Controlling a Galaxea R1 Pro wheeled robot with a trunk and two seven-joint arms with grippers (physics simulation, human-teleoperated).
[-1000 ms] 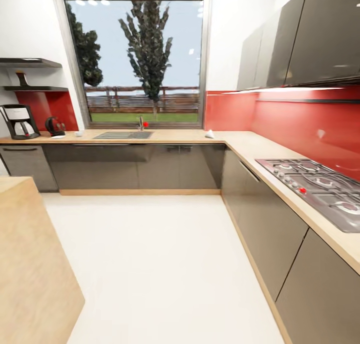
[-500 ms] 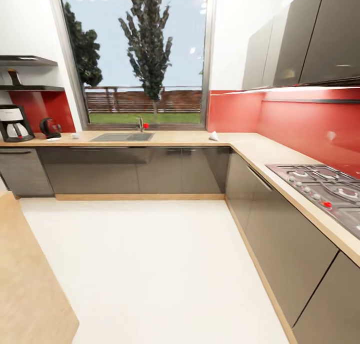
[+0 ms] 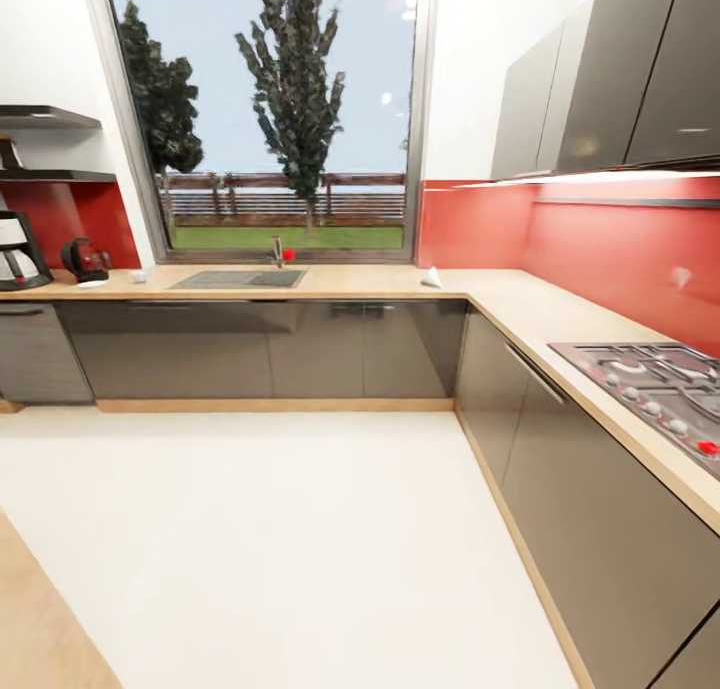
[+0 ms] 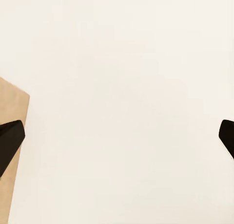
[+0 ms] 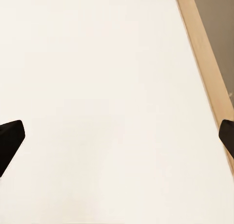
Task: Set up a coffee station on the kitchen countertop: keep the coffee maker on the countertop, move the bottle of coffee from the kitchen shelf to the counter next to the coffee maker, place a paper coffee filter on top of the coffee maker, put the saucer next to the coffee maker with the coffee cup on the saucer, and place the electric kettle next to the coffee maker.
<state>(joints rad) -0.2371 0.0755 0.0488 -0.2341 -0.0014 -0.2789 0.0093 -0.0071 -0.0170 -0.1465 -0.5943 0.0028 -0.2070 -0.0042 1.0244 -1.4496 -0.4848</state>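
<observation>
At the far left of the kitchen countertop (image 3: 350, 281) stands the coffee maker (image 3: 15, 254), cut by the picture's edge. Right of it sits the dark electric kettle (image 3: 85, 261), with the white saucer (image 3: 92, 283) in front of it and the small coffee cup (image 3: 138, 276) further right. The paper coffee filter (image 3: 431, 278) lies near the counter's corner. On the kitchen shelf (image 3: 55, 176) a dark shape, probably the bottle of coffee (image 3: 8, 154), is half cut off. My left gripper (image 4: 117, 141) and right gripper (image 5: 117, 141) hang open over white floor, holding nothing.
A sink (image 3: 240, 279) with a tap (image 3: 278, 252) sits under the window. A gas hob (image 3: 660, 379) is on the right counter run, under dark wall cabinets (image 3: 620, 69). The wooden island's corner (image 3: 40, 629) shows at lower left. Open white floor (image 3: 300, 539) lies between.
The camera has moved forward: the island slid down and left and the hob shifted right. Nothing on the counter has moved.
</observation>
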